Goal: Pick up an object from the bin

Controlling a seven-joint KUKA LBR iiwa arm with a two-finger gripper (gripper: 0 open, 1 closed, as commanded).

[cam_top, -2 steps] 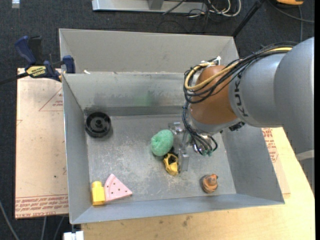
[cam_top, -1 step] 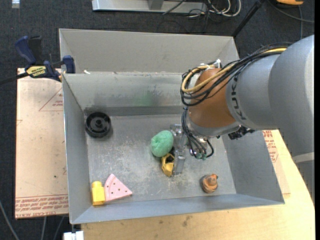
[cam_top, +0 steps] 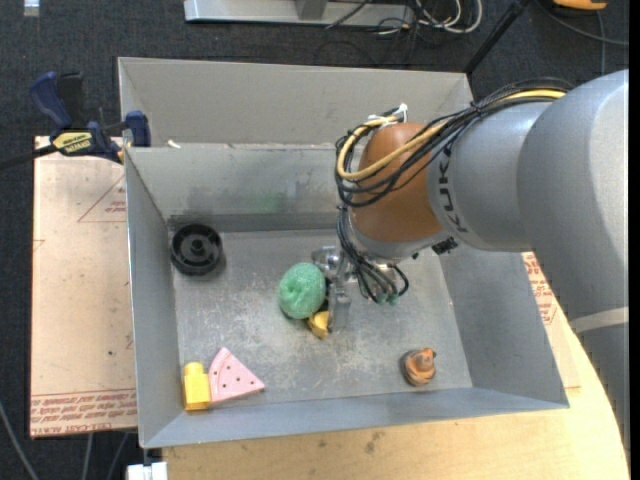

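Right beside the tool (cam_top: 337, 302), grip state unclear: a lumpy green ball (cam_top: 301, 290).

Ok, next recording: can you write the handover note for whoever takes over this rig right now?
Gripper: low in the middle of the bin, beside the green lumpy ball and just above a small yellow piece. Whether it is open or shut cannot be told.
Other things: black ring at back left; pink wedge against a yellow block at front left; small orange-brown thing at front right.
Done: nothing is lifted; every thing lies on the bin floor.
Left: grip one thing, probably the ball or the yellow piece, and raise it out.
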